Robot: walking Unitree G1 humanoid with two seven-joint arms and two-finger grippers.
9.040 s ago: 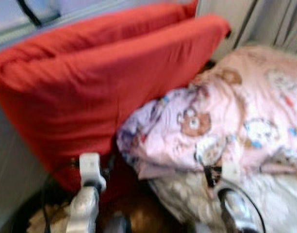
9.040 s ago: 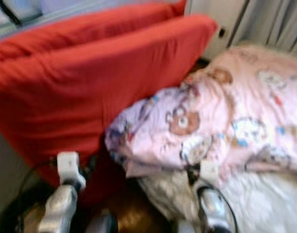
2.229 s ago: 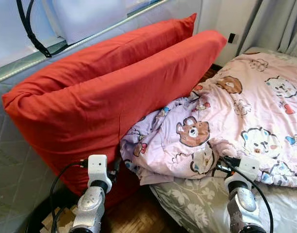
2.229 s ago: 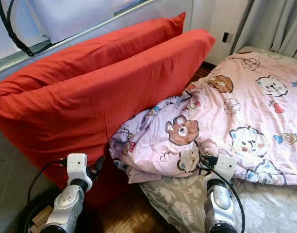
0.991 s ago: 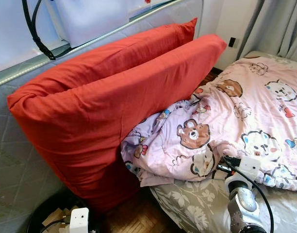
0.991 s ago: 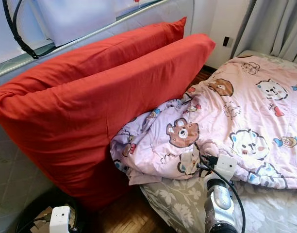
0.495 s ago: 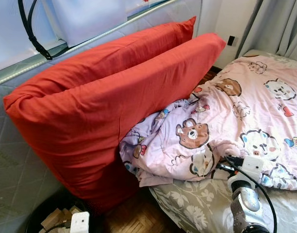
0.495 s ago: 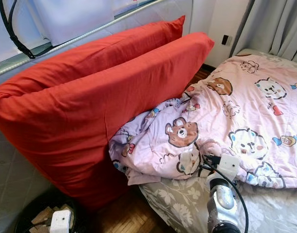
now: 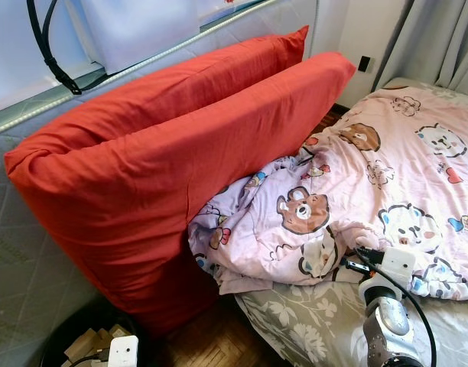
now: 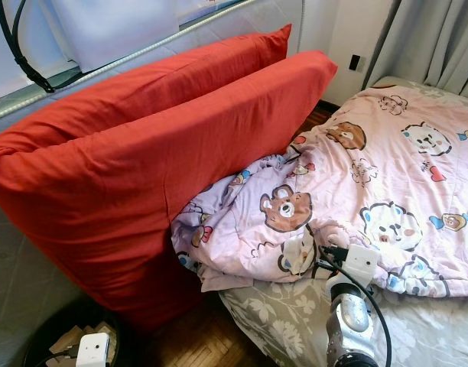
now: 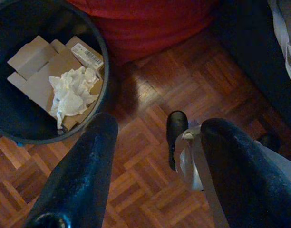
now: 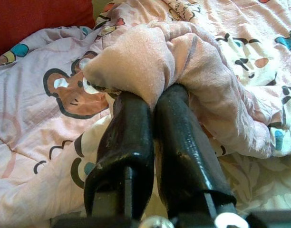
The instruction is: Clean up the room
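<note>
Right gripper [image 12: 152, 102] pinched tight on a fold of the bear-print blanket [image 9: 387, 176] at the bed's edge. Left gripper [image 11: 152, 137] spread wide, empty, over wood floor [image 11: 150, 90] beside the bin [image 11: 103, 57]. Box [image 11: 86, 54] in bin has a barcode label, unreadable.

Grey curtain [image 9: 440, 38] at far right. Wall outlet [image 9: 364, 63] beside it. Black cable [image 9: 47, 53] hanging, upper left. Black and whitish object on parquet floor [image 11: 150, 156].
</note>
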